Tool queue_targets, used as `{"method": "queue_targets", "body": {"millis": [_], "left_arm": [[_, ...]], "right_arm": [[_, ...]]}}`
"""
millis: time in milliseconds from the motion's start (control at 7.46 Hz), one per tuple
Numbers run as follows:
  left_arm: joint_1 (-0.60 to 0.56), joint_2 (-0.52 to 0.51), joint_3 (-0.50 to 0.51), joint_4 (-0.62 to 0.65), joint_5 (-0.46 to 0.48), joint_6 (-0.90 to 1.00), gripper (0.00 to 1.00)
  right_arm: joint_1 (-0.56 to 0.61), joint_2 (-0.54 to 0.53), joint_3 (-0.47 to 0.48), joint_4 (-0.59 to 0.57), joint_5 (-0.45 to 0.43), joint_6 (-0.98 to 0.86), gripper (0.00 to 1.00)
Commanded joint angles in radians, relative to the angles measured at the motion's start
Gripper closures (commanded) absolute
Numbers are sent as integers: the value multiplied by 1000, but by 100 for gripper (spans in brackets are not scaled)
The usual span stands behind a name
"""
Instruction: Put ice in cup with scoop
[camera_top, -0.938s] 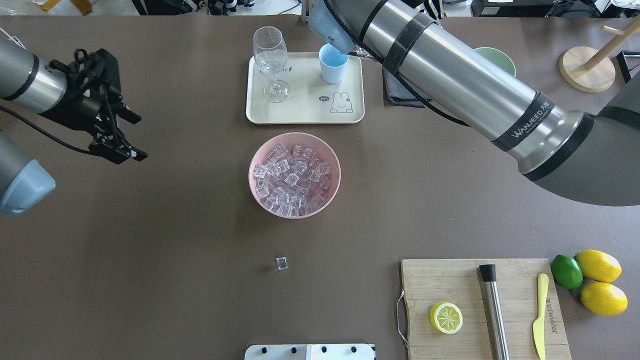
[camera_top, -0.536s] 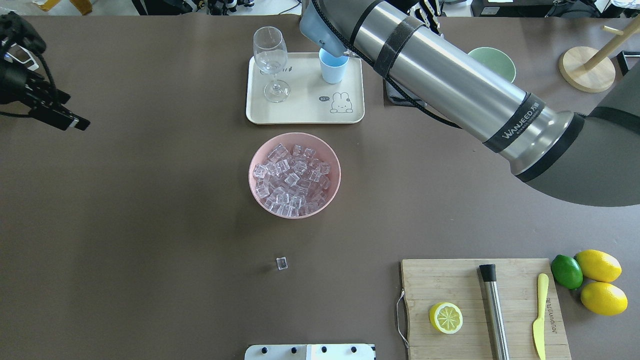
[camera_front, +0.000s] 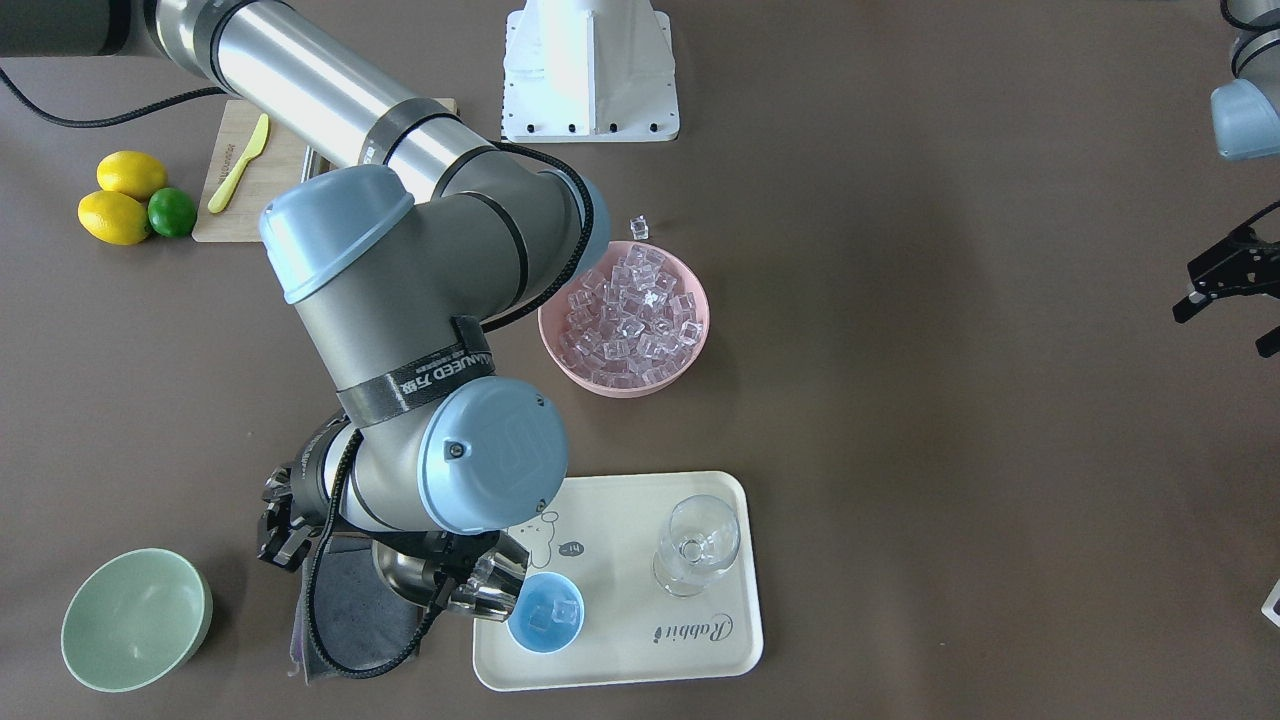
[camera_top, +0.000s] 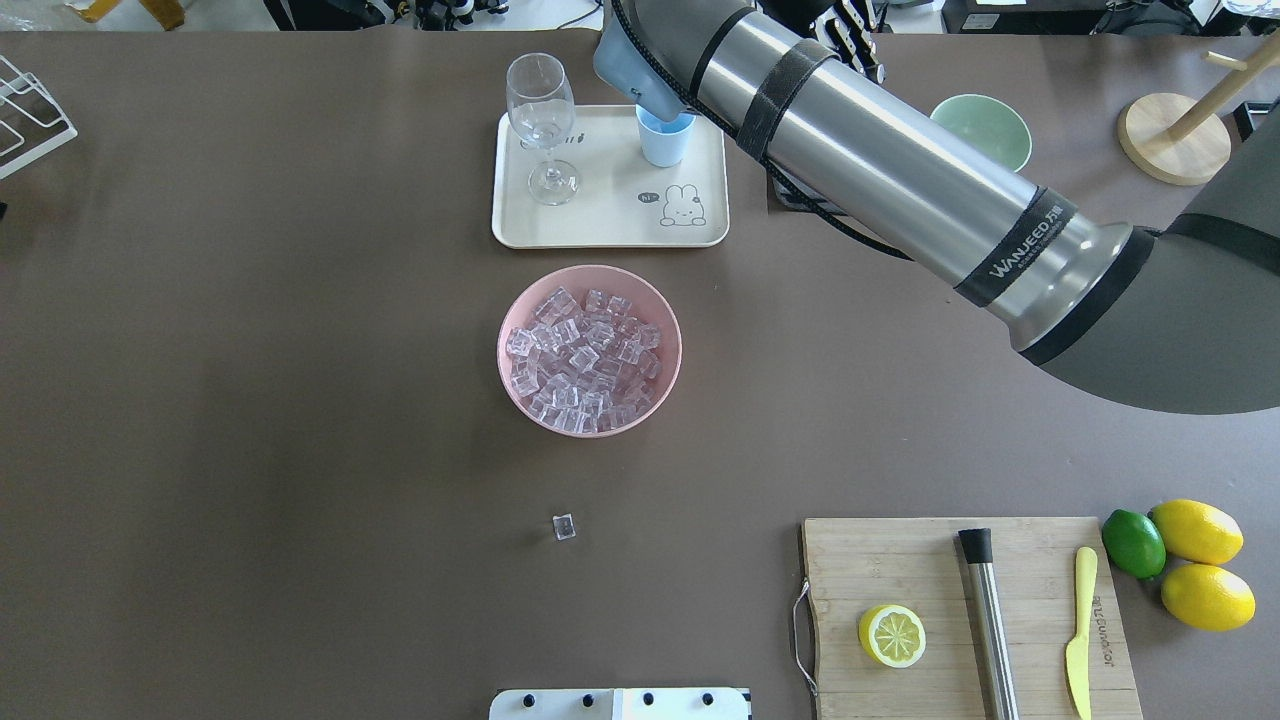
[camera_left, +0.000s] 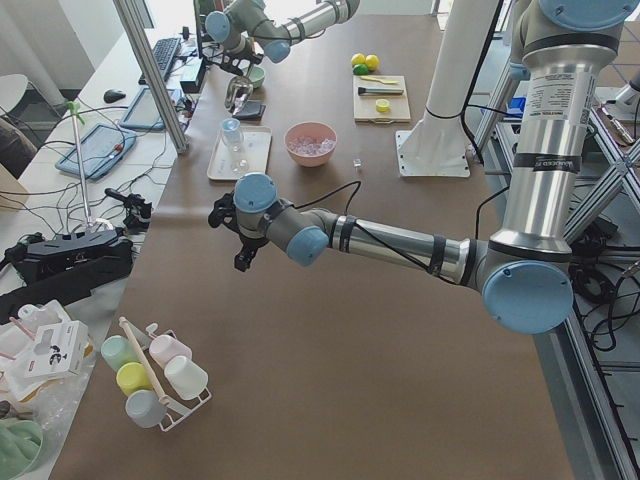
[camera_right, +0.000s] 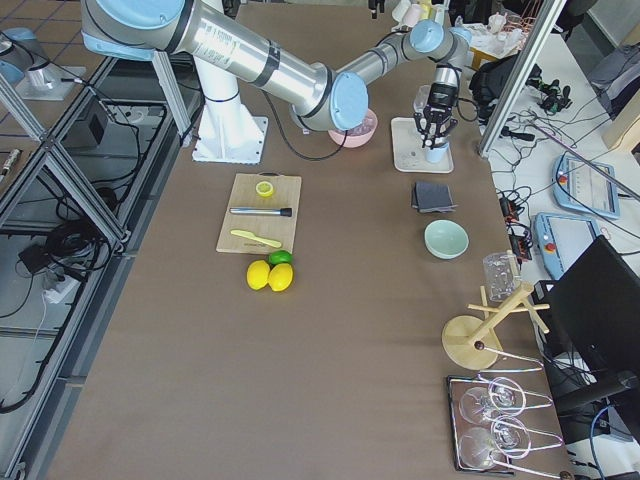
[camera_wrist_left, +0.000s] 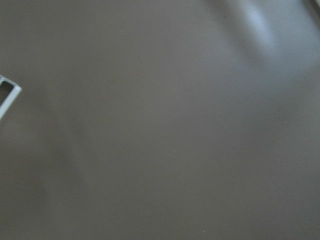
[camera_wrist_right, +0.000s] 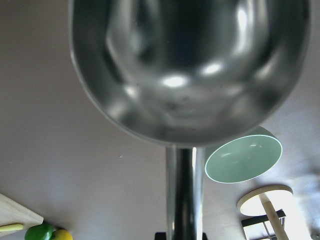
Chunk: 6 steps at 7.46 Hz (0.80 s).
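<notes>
ice (camera_front: 543, 617) cubes lie in cup (camera_top: 660, 148); more heaped in pink bowl (camera_top: 503, 350); one stray cube (camera_top: 563, 527) on table (camera_top: 300, 400), well apart from bowl. cup stands on tray (camera_top: 610, 225), close to its corner edge, well apart from glass (camera_top: 541, 110). scoop (camera_wrist_right: 190, 65) tilted, mouth just beside cup rim. right gripper (camera_front: 438, 572) clamped on scoop handle, over cloth (camera_front: 350, 615) by tray edge. left gripper (camera_front: 1225, 322) fingers apart, far off at table side.
</notes>
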Motion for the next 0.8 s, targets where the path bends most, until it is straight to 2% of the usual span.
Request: {"method": "queue_targets", "body": {"millis": [0,268,536,670], "left_arm": [[-186,76,28,6,2,-2,1],[-193,105,42,98,5,-2,1],[-190,89,45,293,8,-1,1],[-185,87,45,299,12,-1,1]], "right_arm": [[-8,2,-6,3,-34,1,100],[-11,0,-8,3,-54,1,100],[-12,-1,1,3,-57,0,100],[-6,-33,82,-5,-51,-3,100]]}}
